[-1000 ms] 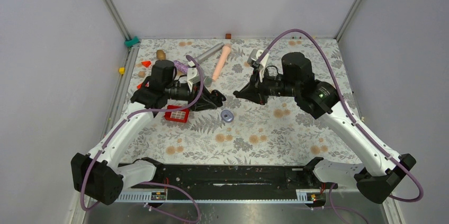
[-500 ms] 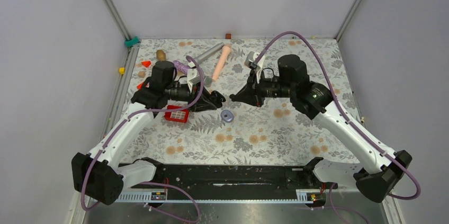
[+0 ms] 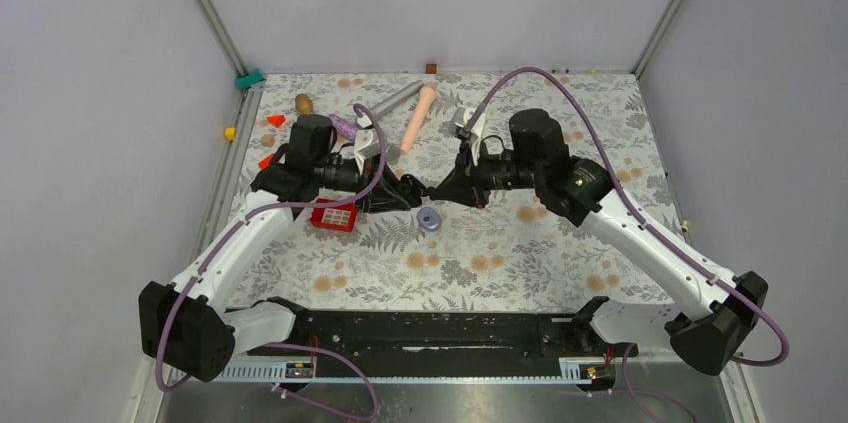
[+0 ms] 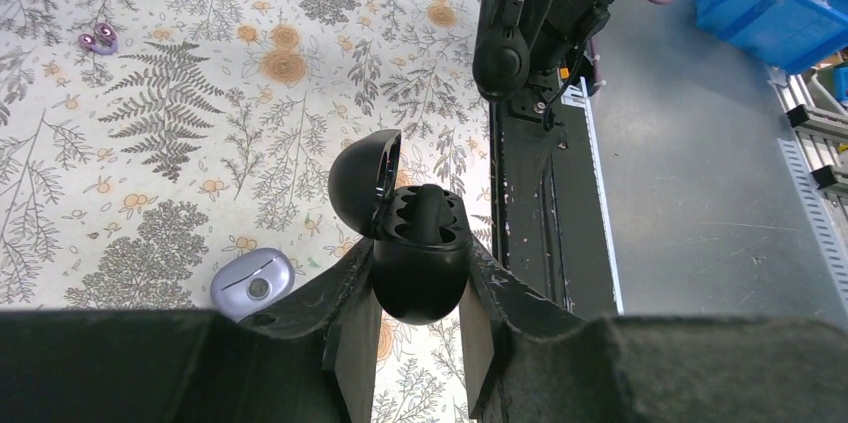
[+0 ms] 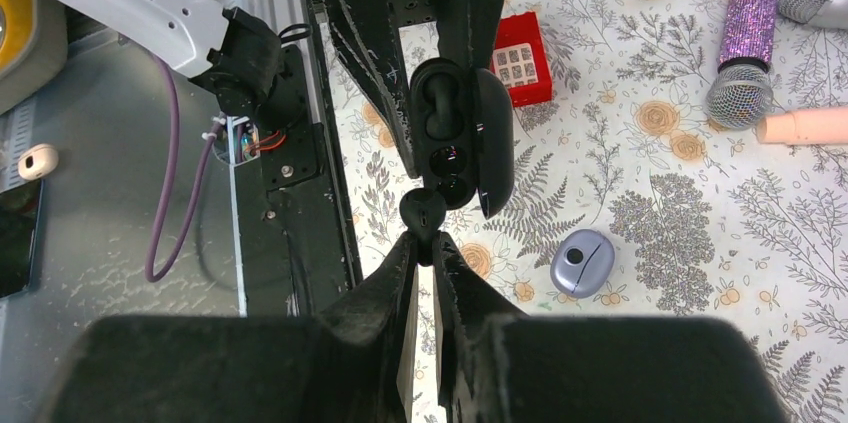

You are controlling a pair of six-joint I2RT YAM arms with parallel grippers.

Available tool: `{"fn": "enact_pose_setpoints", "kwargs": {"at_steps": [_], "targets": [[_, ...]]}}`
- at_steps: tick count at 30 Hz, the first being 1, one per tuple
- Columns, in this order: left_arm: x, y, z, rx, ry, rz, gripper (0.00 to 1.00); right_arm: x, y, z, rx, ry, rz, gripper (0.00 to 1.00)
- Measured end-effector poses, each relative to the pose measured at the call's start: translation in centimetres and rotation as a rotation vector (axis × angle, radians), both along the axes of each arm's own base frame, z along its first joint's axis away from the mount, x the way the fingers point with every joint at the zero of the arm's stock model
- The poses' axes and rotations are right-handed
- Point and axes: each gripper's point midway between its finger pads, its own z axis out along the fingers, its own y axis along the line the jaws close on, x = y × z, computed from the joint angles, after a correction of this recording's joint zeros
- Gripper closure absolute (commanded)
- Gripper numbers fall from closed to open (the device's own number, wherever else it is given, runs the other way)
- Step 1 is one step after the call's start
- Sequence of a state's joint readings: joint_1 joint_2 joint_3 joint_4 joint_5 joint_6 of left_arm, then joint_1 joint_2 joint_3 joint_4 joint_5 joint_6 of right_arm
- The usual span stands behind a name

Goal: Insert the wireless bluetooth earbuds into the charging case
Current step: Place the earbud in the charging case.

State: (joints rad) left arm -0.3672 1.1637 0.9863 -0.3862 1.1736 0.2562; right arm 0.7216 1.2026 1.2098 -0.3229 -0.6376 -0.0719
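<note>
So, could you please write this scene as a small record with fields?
left gripper: shut on black charging case, lid open
right gripper: shut on loose earbud, close to the case, not yet in a well
seated earbud: in one well
empty well: free
lavender case: closed, lying on the table, untouched
red tray: on the table

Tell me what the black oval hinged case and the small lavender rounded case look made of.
Black oval hinged case: probably hard plastic, smooth and faintly glossy; its open lid's edge catches light. Small lavender rounded case: probably plastic too, satin finish with soft highlights.
</note>
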Motion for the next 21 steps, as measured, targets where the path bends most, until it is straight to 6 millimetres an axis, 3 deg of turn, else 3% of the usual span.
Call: {"fn": "enact_pose_setpoints", "kwargs": {"at_steps": [11, 21], "targets": [[-0.3, -0.3, 0.1, -0.020, 0.028, -0.030, 1.00, 0.1, 1.2, -1.9, -0.055, -0.016, 0.013, 0.93], [-0.5, -0.3, 0.2, -0.029, 0.032, -0.045, 1.00, 0.2, 1.5, -2.3, -0.081, -0.056, 0.008, 0.93]]}}
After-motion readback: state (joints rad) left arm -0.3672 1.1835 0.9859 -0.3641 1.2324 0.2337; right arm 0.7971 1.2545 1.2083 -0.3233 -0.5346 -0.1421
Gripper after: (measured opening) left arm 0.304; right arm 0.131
